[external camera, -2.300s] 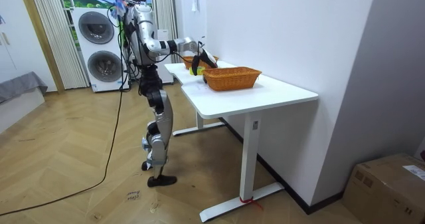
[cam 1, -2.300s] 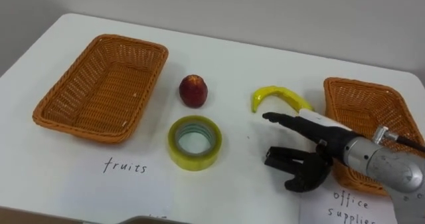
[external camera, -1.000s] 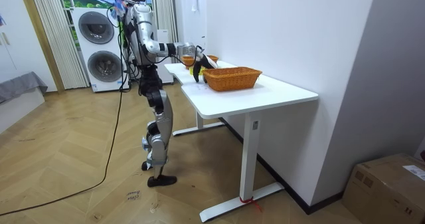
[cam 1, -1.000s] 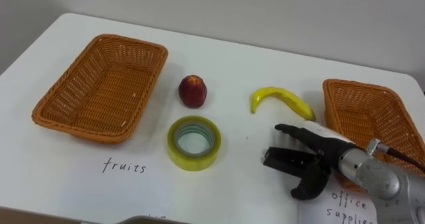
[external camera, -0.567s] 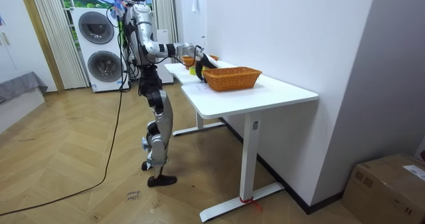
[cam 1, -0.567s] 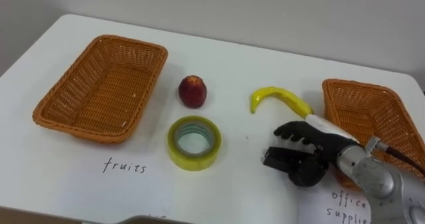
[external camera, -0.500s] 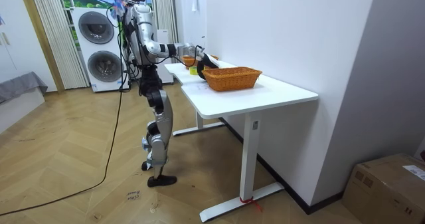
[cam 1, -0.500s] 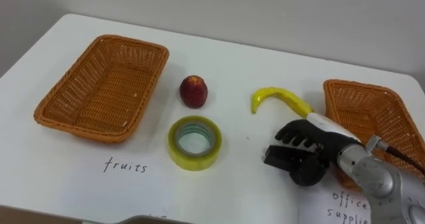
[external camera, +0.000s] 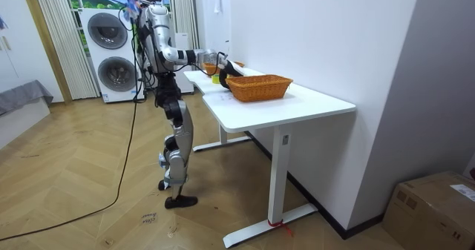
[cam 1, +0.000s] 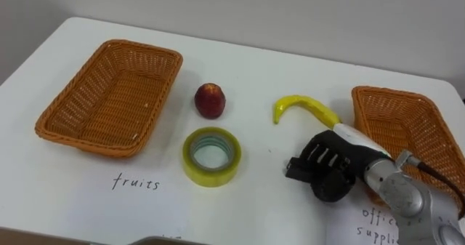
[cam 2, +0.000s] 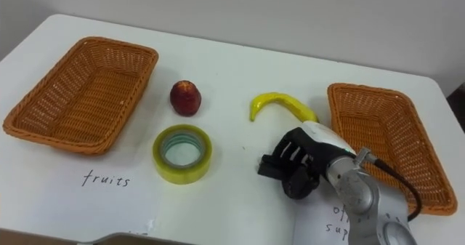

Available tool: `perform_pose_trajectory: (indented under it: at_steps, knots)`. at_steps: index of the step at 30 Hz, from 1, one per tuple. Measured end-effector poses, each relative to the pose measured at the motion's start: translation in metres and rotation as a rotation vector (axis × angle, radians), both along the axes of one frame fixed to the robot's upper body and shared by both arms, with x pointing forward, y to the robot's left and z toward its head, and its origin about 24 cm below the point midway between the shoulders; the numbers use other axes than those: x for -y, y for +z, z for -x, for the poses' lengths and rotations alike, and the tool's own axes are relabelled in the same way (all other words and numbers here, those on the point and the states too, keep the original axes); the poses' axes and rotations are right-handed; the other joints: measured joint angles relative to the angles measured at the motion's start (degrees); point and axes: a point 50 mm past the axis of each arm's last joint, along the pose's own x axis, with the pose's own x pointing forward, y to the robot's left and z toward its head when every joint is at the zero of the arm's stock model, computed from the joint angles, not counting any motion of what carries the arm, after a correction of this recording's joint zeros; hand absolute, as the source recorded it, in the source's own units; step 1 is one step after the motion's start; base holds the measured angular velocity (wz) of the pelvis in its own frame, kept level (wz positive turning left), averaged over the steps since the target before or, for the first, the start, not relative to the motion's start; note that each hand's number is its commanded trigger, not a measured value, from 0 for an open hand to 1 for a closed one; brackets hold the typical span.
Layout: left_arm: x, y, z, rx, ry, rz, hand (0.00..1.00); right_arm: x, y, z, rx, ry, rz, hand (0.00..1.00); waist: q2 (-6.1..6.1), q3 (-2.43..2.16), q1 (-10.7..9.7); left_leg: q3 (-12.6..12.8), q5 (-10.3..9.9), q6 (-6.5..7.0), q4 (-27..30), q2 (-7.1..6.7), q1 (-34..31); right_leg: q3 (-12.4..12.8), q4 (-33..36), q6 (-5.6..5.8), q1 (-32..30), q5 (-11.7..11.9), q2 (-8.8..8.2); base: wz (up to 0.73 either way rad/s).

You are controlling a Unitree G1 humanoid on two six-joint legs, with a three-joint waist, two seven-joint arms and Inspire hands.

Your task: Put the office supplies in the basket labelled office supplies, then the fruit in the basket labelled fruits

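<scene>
On the white table (cam 1: 254, 63), 2 wicker baskets are being kept well apart: the left basket (cam 1: 161, 92) in the upper left of the frame and the right basket (cam 1: 378, 92) at the right edge. Between them, 3 loose things are lying apart from each other. 1 red fruit (cam 1: 210, 100) is standing just right of the left basket, 1 banana (cam 1: 301, 107) is lying upper right of centre, near the right basket, and 1 roll of tape (cam 1: 209, 175) is lying flat below the fruit.

1 small black object (cam 1: 293, 169), right of centre in the lower half, is being clasped by the right hand (cam 1: 336, 165). The fingers are being curled over it, and its left end is sticking out of the grip. It is not yet being lifted off the table.

2 handwritten labels are being shown: 1 label (cam 1: 136, 181) below the left basket, and 1 paper sheet (cam 1: 378, 223) in the lower right corner.

In the room view, the robot is standing upright at the table's end, with its right arm being stretched over the tabletop.
</scene>
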Motion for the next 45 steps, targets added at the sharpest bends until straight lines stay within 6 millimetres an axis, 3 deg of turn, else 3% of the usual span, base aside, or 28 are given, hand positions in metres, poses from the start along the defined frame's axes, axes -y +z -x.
perform_pose_trajectory:
  at_steps: [18, 27, 38, 40, 42, 45]
  knots:
    - [-0.001, -0.001, 0.007, -0.014, 0.017, -0.003, 0.00, -0.002, 0.006, -0.001, 0.022, 0.008, -0.064, 1.00, -0.21, -0.15, -1.4, 0.3, 0.0, 0.01, 0.0, -0.03, -0.6, 0.2, 0.0, -0.01, -0.8, 0.0, 0.08, -0.01]
    - [-0.002, -0.002, 0.020, -0.030, 0.057, -0.017, 0.00, 0.002, 0.047, -0.004, 0.198, 0.007, -0.199, 1.00, 0.19, -0.15, -2.5, 0.4, 0.0, 0.01, 0.0, -0.05, -0.6, 0.5, -0.2, 0.01, -0.8, 0.0, 0.05, 0.00]
    - [-0.003, -0.003, 0.026, -0.015, 0.147, -0.006, 0.00, 0.038, 0.075, -0.003, 0.409, -0.157, -0.216, 1.00, 0.56, 0.03, -3.2, 1.0, 0.0, 0.05, -0.2, -0.01, -0.7, 0.7, 0.0, 0.01, -1.0, 0.1, -0.02, -0.01]
    - [-0.003, -0.003, 0.031, -0.018, 0.170, -0.007, 0.00, 0.044, 0.080, -0.003, 0.444, -0.181, -0.203, 1.00, 0.02, 0.02, -3.4, 1.0, 0.0, 0.04, -0.3, -0.03, -0.7, 0.8, 0.0, 0.02, -1.0, 0.1, 0.01, 0.00]
    - [-0.005, -0.003, 0.033, -0.018, 0.186, -0.010, 0.00, 0.051, 0.086, -0.003, 0.495, -0.220, -0.198, 1.00, -0.32, 0.33, -3.5, 1.1, 0.1, 0.04, -0.1, -0.01, -0.7, 0.8, 0.0, 0.02, -1.2, 0.1, 0.08, -0.03]
    - [-0.007, -0.003, 0.041, -0.035, 0.209, -0.014, 0.00, 0.058, 0.098, -0.006, 0.589, -0.263, -0.201, 1.00, -0.82, 0.19, -4.1, 1.7, 0.1, 0.04, -0.1, 0.02, -0.9, 1.0, 0.1, 0.02, -1.8, 0.1, 0.11, -0.09]
